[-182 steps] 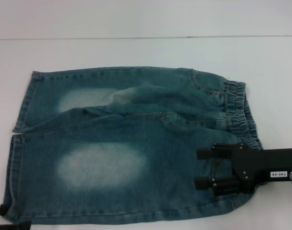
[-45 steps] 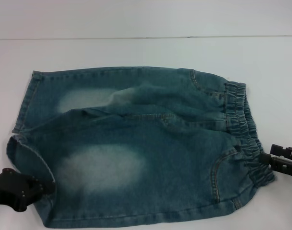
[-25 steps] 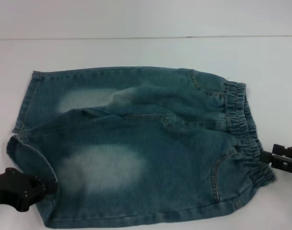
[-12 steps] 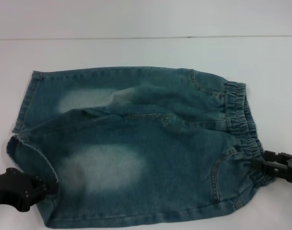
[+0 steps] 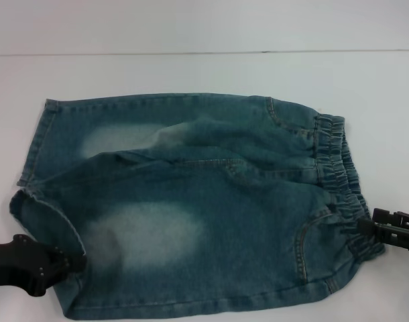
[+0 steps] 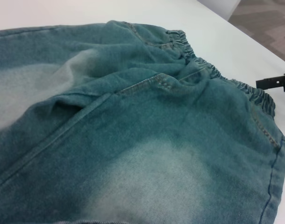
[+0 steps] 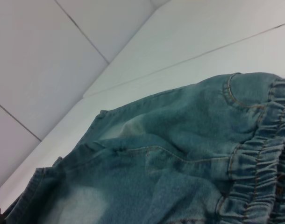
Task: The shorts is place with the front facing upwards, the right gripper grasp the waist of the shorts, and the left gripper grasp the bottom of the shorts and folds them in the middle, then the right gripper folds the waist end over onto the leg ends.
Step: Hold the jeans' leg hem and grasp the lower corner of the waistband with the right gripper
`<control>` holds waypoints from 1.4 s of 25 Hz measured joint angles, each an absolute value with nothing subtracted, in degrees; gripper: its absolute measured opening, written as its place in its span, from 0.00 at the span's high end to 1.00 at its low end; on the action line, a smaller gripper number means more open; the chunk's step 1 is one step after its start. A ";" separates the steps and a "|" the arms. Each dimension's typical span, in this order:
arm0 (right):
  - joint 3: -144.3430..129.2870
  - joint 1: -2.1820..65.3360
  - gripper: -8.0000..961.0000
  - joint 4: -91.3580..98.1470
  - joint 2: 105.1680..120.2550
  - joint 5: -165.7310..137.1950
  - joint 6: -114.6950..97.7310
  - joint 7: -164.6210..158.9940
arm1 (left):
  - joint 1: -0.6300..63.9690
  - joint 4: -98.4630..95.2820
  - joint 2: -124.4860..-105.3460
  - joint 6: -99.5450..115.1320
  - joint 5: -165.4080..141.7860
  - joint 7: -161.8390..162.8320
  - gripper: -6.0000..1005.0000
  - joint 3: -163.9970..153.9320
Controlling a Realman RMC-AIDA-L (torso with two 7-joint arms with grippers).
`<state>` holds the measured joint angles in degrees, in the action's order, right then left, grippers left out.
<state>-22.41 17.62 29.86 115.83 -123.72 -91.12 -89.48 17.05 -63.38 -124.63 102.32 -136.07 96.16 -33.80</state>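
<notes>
Two tools at the shorts [image 5: 191, 208]: right tool [image 5: 373, 229] at the waistband, left tool [image 5: 69, 263] at the hem, clamping unclear; limp heavy denim, so pinch thick seams.

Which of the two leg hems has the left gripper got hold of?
The nearer hem, lifted and curled beside the left gripper; the far hem lies flat.

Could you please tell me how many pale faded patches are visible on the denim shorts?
2 on the shorts: one faded patch on the far leg, one on the near leg, close to the left gripper. Any on the underside would be hidden.
</notes>
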 joint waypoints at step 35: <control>-22.66 19.59 0.11 30.01 115.20 -127.74 -88.42 -97.63 | 17.14 -62.27 -124.63 101.62 -135.25 95.82 0.98 -34.72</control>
<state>-22.66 19.59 30.01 115.20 -127.74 -88.42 -97.63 17.14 -62.27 -124.63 101.62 -135.25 95.82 -34.72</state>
